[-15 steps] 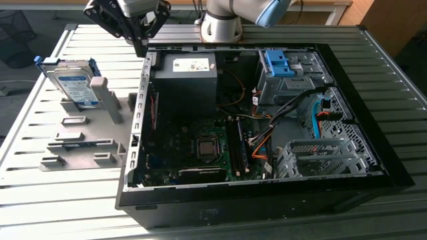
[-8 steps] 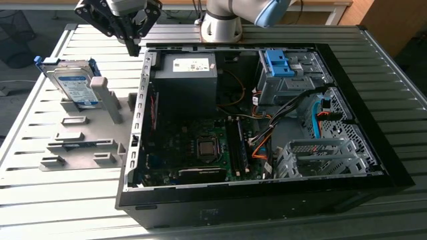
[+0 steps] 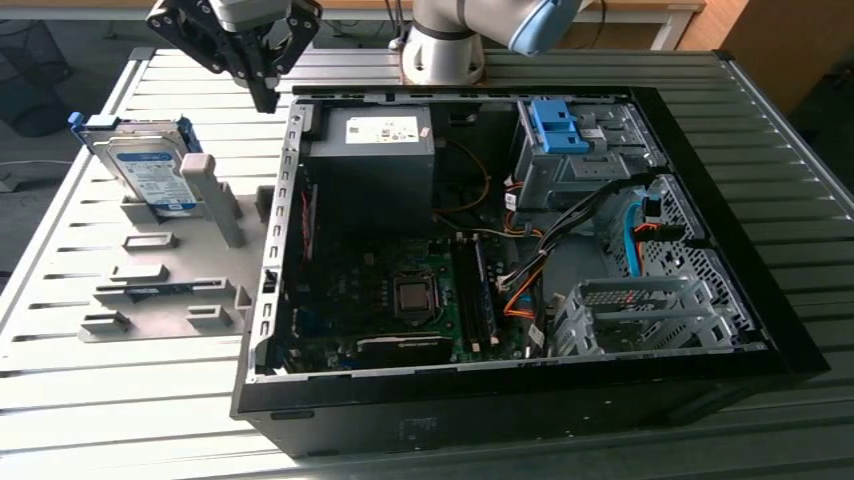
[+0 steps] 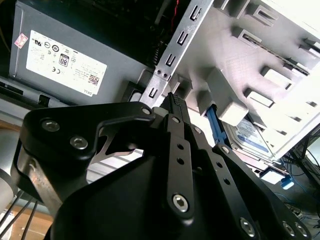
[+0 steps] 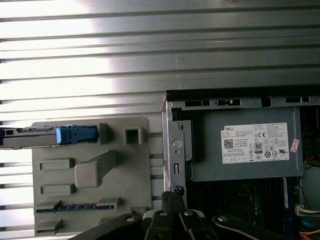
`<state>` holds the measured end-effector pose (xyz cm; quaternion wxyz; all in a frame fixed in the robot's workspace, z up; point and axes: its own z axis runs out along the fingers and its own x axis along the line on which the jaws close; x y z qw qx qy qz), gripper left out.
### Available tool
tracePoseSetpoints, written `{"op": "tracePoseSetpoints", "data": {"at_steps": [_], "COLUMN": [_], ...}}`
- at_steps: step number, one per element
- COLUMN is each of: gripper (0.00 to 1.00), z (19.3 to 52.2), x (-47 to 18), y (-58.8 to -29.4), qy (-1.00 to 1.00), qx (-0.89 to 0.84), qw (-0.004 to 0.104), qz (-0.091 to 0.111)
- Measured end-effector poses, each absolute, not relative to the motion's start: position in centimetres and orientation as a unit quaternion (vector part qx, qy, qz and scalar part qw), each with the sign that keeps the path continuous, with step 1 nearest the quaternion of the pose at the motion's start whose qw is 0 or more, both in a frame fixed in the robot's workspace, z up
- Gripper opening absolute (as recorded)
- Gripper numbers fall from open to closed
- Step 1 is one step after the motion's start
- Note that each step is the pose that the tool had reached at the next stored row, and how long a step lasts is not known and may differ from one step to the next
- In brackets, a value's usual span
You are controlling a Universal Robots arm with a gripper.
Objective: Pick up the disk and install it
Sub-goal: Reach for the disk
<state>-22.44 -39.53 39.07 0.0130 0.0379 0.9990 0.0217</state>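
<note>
The disk (image 3: 144, 165), silver with a white and light-blue label and a blue carrier frame, stands on edge in a grey holder (image 3: 174, 290) at the exterior view's left, beside the open computer case (image 3: 747, 300). My gripper (image 3: 264, 98) hangs above the table behind the holder, close to the case's back left corner. Its black fingers are shut with nothing between them. In the first wrist view the disk (image 5: 45, 135) appears edge-on at the holder (image 5: 135, 165), apart from the gripper (image 5: 173, 191). In the second wrist view the gripper (image 4: 173, 97) points toward the case wall, the disk (image 4: 250, 135) beyond it.
Inside the case lie a grey power supply (image 3: 380, 140), the motherboard (image 3: 400, 290), loose cables (image 3: 534, 270) and a metal drive cage (image 3: 641, 310). A blue latch bracket (image 3: 554, 125) sits on the grey bay. The arm's base (image 3: 447, 50) stands behind the case on the slatted table (image 3: 80, 390).
</note>
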Motion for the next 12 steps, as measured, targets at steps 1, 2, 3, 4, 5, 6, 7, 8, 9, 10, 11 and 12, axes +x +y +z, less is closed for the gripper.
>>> {"op": "tracePoseSetpoints", "data": {"at_steps": [1,2,3,4,5,6,7,8,9,10,11,12], "gripper": [0.11,0.11,0.11,0.11,0.11,0.11,0.11,0.11,0.11,0.11,0.11,0.11], "z": [39.07,39.07,39.07,39.07,39.07,39.07,39.07,39.07,39.07,39.07,39.07,39.07], "x": [-22.44,-22.45,-22.45,-22.45,-22.45,-22.47,-22.5,-22.54,-22.65,-22.79,-22.91,-23.02], "y": [-39.53,-39.53,-39.53,-39.53,-39.53,-39.53,-39.54,-39.53,-39.54,-39.54,-39.53,-39.53], "qy": [0.999,0.999,0.999,0.999,0.999,0.999,0.999,0.999,0.999,0.999,0.999,0.999], "qx": [0.038,0.038,0.038,0.038,0.038,0.038,0.038,0.038,0.038,0.038,0.038,0.038], "qw": [0.013,0.013,0.013,0.013,0.013,0.013,0.013,0.013,0.013,0.013,0.013,0.013], "qz": [0.022,0.022,0.022,0.022,0.022,0.022,0.022,0.022,0.022,0.022,0.022,0.022]}}
